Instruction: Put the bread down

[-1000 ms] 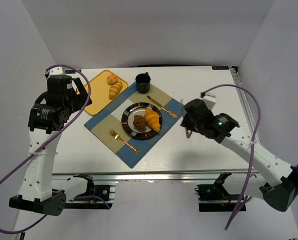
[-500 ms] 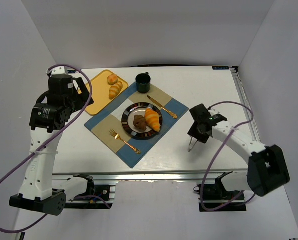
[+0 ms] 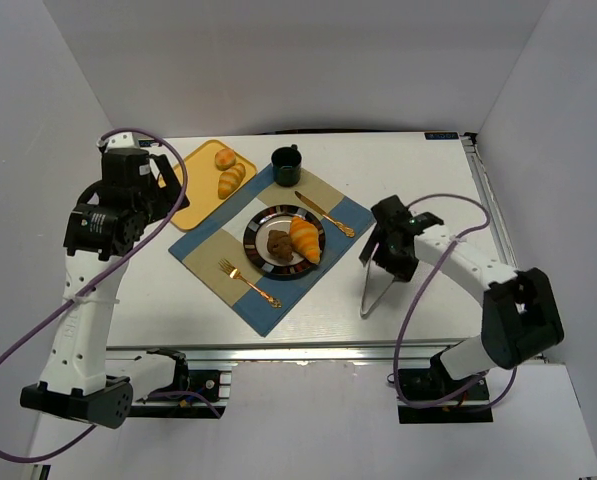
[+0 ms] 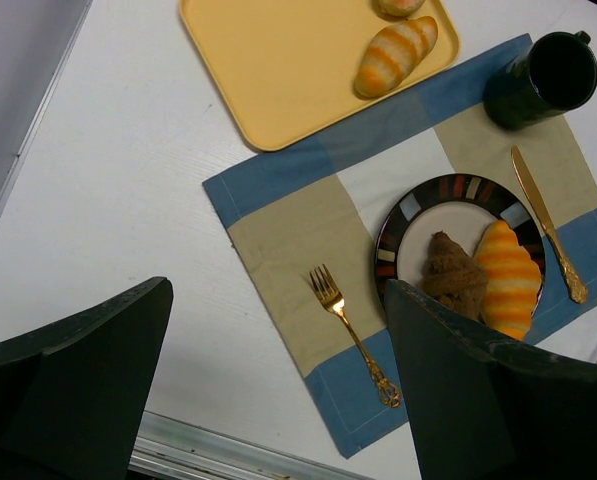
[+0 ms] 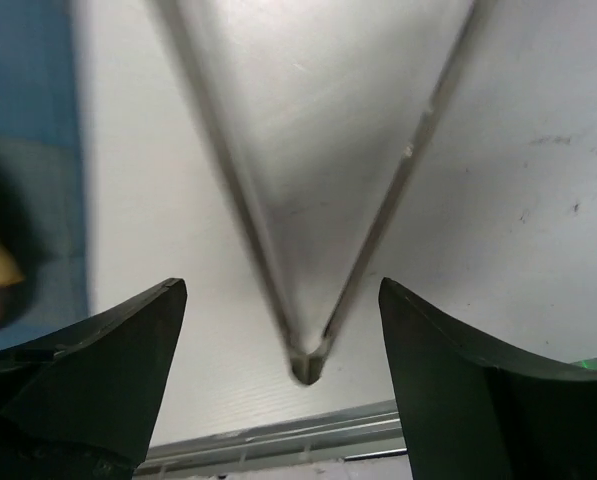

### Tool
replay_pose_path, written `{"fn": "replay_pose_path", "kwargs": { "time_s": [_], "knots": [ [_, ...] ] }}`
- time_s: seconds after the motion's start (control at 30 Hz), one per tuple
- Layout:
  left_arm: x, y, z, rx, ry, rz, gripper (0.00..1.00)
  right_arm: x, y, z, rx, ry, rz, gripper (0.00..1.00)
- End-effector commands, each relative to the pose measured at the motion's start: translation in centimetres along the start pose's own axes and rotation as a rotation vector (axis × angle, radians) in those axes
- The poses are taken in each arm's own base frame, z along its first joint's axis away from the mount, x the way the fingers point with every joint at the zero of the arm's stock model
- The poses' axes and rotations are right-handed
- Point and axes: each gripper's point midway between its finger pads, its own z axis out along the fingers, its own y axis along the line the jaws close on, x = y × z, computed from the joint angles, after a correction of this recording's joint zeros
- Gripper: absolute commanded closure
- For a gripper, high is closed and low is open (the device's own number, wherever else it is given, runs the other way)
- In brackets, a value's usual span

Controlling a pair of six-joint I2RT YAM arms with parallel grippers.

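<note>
The bread lies on a dark-rimmed plate [image 3: 258, 222]: a golden ridged croissant [image 3: 305, 240] [image 4: 508, 275] with a dark brown lumpy chunk [image 3: 279, 244] [image 4: 453, 280] touching its left side. My right gripper [image 3: 383, 252] [image 5: 281, 290] is open to the right of the placemat, above metal tongs [image 3: 365, 312] [image 5: 306, 362] that lie spread in a V on the table. Neither finger touches the tongs. Raised over the table's left side, my left gripper [image 3: 163, 195] [image 4: 278, 290] is open and holds nothing.
A yellow tray [image 3: 193, 195] [image 4: 278, 70] at the back left holds a small bun [image 3: 223, 158] and a long roll [image 3: 231, 180] [image 4: 396, 55]. On the blue-and-tan placemat [image 3: 213, 250] lie a gold fork [image 3: 248, 282], a gold knife [image 3: 324, 212] and a dark cup [image 3: 286, 163].
The right gripper has opened and let the tongs go; they now lie spread on the table. The right arm came down toward the table. The left arm barely moved.
</note>
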Motion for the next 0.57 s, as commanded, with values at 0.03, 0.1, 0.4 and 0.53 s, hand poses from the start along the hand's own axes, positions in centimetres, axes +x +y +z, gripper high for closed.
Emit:
{"fn": "replay_pose_path", "kwargs": {
  "time_s": [0.03,0.1,0.4,0.53],
  "knots": [
    [-0.8,-0.4,0.5,-0.001,-0.028,-0.018,0.02,-5.5,2.0,-9.6,-0.144,-0.213,-0.056,0.14],
    [-0.5,-0.8,1.2,0.002,-0.016,-0.024,0.02,-6.1,1.8,-12.7,-0.199,-0.269,-0.107,0.11],
    [-0.5,-4.4,4.9,0.088,0.008,-0.124,0.02,-4.4,-1.8,-17.3,-0.258,-0.335,-0.097,0.11],
    [-0.2,-5.4,6.2,0.108,0.029,-0.130,0.02,-4.3,-2.3,-17.7,-0.333,-0.417,-0.091,0.11]
  ]
}}
